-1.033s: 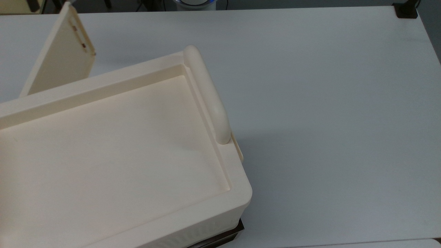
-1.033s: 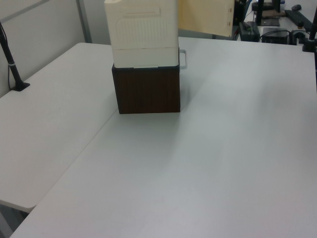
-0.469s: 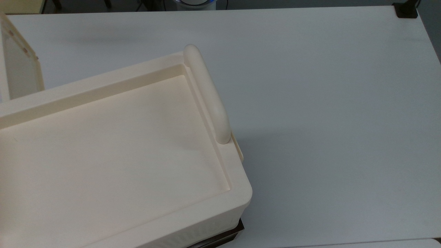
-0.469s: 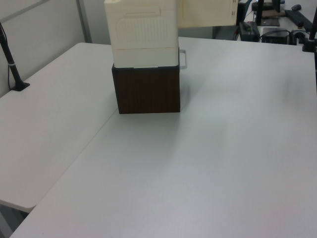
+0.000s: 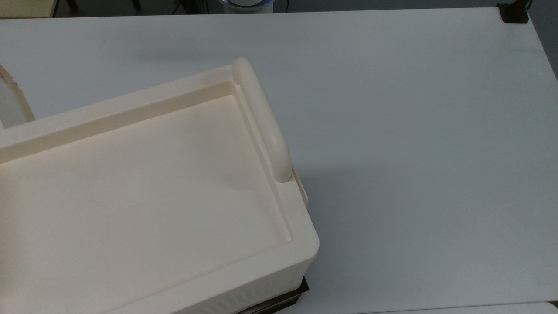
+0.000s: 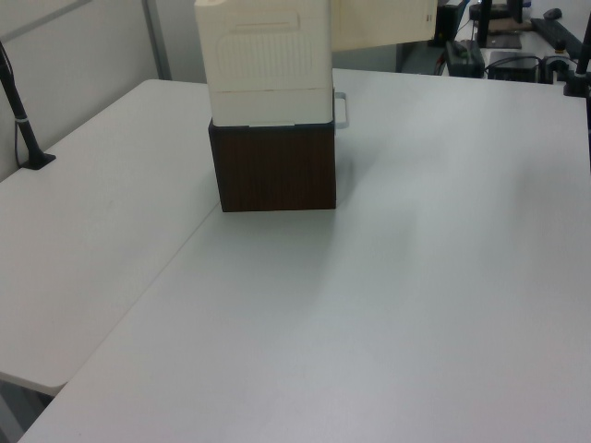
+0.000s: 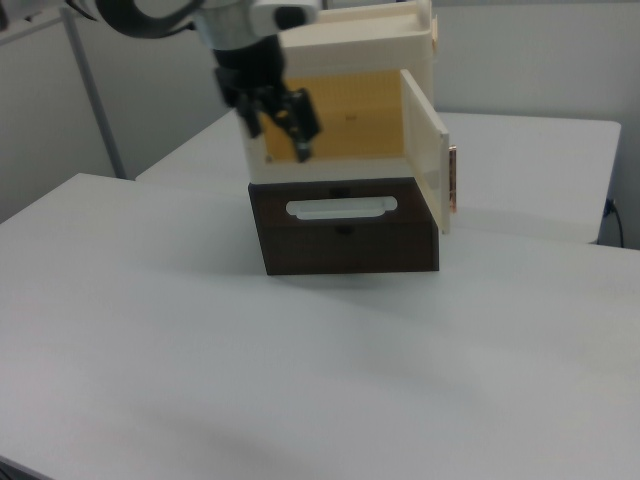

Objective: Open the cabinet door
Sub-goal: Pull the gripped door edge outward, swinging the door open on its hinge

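Door travel was the change: in the top view the cabinet door (image 5: 11, 104) had dwindled from a broad cream slab beside the box's far corner to a thin sliver at the top view's left edge, and in the left view its panel (image 6: 383, 23) had swung flatter, jutting out to the left view's right of the box. I judged that the task was all but done, since the right view showed the yellow interior laid bare.

There the cabinet door (image 7: 425, 150) stood upright on its hinge at the right view's right side of the opening. It stuck out roughly square to the box front, its free edge pointing toward the camera and its inner face turned to the right view's left. Its long axis looked horizontal, running from hinge to free edge, though foreshortening made that hard to be sure of.

Across the opening, at the right view's left, the gripper (image 7: 278, 125) hung in front of the interior, well apart from the door, its fingers spread with nothing between them.

The cream box (image 7: 340, 40) sat on a dark brown base (image 7: 345, 240), which stood on the white table (image 7: 300, 380).
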